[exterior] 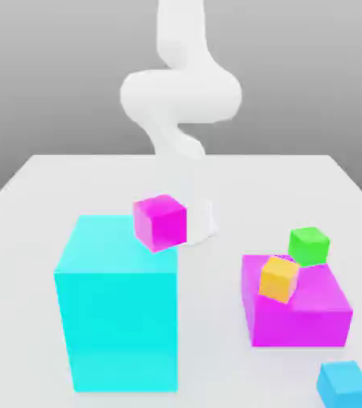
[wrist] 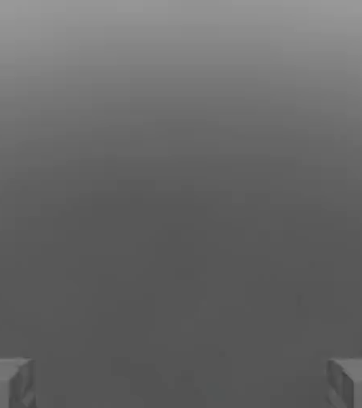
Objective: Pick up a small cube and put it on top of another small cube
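Pincer (wrist: 181,382) fingers gape wide and empty in my hand view, while the exterior view puts the small sky-blue cube (exterior: 344,384) on the worktop (exterior: 49,191) beside the big magenta block (exterior: 300,315), which I might clip descending.

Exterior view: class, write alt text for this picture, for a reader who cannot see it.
A white table holds coloured blocks below a white robot arm. A large cyan block stands at the exterior view's left with a small magenta cube on top of it. At the right, a small orange cube and a small green cube are on top of a magenta block; the small sky-blue cube sits nearest the camera.
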Controlling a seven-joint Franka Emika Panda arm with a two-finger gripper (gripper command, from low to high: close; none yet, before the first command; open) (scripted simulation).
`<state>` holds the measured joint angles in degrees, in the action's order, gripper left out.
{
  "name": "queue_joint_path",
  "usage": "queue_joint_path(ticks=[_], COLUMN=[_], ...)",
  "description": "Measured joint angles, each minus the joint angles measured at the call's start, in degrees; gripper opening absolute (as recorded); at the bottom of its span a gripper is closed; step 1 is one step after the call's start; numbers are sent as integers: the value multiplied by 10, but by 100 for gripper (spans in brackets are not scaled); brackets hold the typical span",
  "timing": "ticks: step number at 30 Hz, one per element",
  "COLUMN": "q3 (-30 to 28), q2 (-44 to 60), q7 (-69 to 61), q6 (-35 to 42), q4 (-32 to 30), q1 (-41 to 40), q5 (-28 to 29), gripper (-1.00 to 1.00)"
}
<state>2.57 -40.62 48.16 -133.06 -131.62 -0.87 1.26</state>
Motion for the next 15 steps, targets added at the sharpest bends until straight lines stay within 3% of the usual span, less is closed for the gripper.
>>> queue_joint_path(ticks=[15], q3=[133], q2=[315], q7=[161], q6=[-77], q4=[10], q1=[-21], q5=[105], gripper=[0])
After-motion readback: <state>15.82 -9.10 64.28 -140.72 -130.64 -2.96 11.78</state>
